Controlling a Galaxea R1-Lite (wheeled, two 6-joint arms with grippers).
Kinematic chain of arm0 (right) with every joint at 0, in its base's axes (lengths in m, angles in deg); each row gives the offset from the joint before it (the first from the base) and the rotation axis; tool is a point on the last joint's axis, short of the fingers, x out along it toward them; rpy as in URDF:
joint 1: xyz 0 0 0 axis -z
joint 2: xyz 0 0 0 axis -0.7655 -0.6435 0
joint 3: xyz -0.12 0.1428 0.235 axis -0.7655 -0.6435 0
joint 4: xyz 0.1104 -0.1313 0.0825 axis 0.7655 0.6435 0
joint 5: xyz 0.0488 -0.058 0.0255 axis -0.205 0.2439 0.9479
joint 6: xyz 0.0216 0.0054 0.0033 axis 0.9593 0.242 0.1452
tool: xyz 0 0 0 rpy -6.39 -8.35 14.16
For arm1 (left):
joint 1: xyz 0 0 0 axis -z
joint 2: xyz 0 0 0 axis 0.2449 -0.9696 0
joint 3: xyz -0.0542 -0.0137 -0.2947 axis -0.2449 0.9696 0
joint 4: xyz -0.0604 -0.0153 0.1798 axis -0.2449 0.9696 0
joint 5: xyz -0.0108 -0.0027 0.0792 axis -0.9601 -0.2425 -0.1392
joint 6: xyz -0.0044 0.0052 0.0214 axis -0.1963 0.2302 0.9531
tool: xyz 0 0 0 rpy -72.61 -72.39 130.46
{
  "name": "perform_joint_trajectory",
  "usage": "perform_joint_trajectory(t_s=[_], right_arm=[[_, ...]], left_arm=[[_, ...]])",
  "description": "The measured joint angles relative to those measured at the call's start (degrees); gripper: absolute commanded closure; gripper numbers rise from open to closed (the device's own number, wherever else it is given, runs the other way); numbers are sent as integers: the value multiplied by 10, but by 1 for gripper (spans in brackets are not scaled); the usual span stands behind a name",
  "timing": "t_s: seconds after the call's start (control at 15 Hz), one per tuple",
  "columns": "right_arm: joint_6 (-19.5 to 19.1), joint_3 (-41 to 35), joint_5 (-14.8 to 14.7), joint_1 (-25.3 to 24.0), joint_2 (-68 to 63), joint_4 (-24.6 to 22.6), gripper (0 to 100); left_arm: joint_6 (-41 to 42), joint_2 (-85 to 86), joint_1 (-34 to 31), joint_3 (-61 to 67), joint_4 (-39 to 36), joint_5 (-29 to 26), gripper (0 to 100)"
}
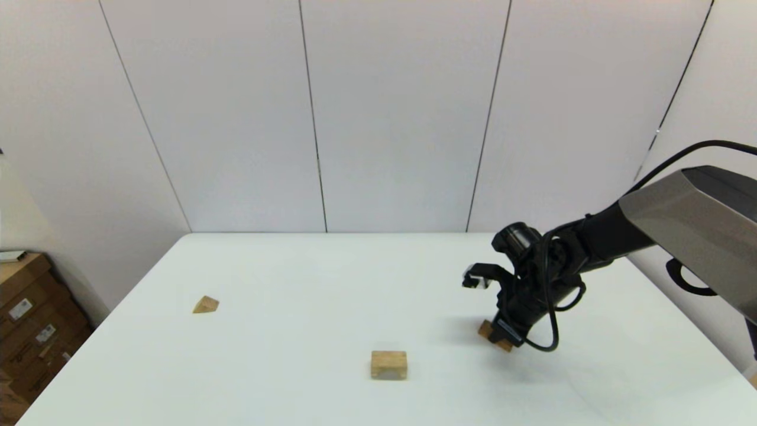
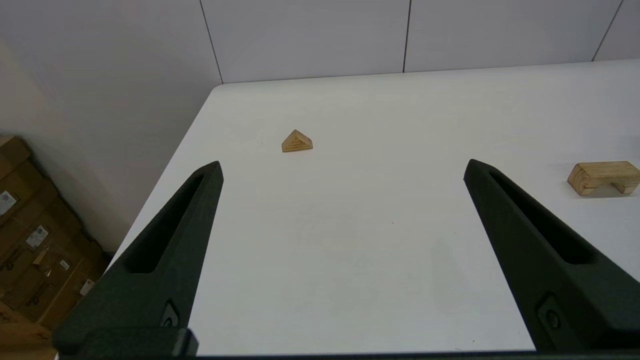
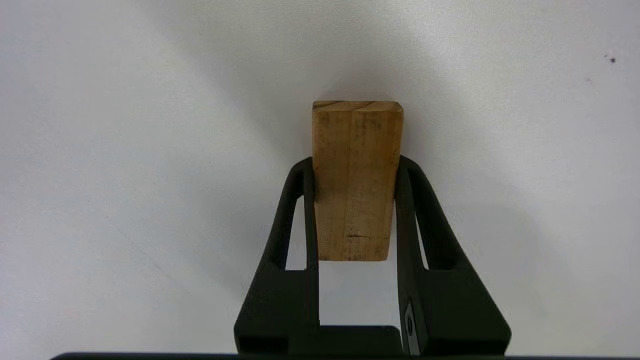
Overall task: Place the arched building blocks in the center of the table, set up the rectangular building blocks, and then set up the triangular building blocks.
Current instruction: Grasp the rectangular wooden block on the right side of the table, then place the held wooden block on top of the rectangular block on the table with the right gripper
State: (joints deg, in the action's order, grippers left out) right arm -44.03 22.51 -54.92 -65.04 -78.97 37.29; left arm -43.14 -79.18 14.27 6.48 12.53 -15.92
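The rectangular block [image 3: 356, 180], a plain light-wood slab, sits between the two fingers of my right gripper [image 3: 355, 162], which is shut on its long sides. In the head view this block [image 1: 492, 335] is at table level right of centre, mostly hidden by the right gripper [image 1: 504, 338]; I cannot tell if it touches the table [image 1: 295, 278]. The arched block [image 1: 388, 364] rests near the middle front, cutout facing down [image 2: 603, 177]. At the left lies the small triangular block [image 1: 205, 305] [image 2: 297, 141]. My left gripper [image 2: 344, 165] hangs open over the table's left front, holding nothing.
Stacked cardboard boxes [image 1: 26, 319] stand on the floor beyond the table's left edge. A white panelled wall [image 1: 378, 118] runs behind the far edge. My right arm [image 1: 650, 231] reaches in from the right over the table's right side.
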Motion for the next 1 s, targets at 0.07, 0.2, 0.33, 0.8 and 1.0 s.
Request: perform_joint_trajectory(t_s=[0.07,0.2,0.33,0.8,1.0], right_arm=[[1,0,0,0,1,0,100],[0,0,0,0,8,0,100],[-1,0,2,-2,23,3,100],[-34,74,5,-84,93,140,100],[-67,122,4,-133,96,199,100]], left_arm=[[0,0,0,0,0,0,0],[0,0,0,0,0,0,0],[0,0,0,0,0,0,0],[0,0,0,0,0,0,0],[0,0,0,0,0,0,0]])
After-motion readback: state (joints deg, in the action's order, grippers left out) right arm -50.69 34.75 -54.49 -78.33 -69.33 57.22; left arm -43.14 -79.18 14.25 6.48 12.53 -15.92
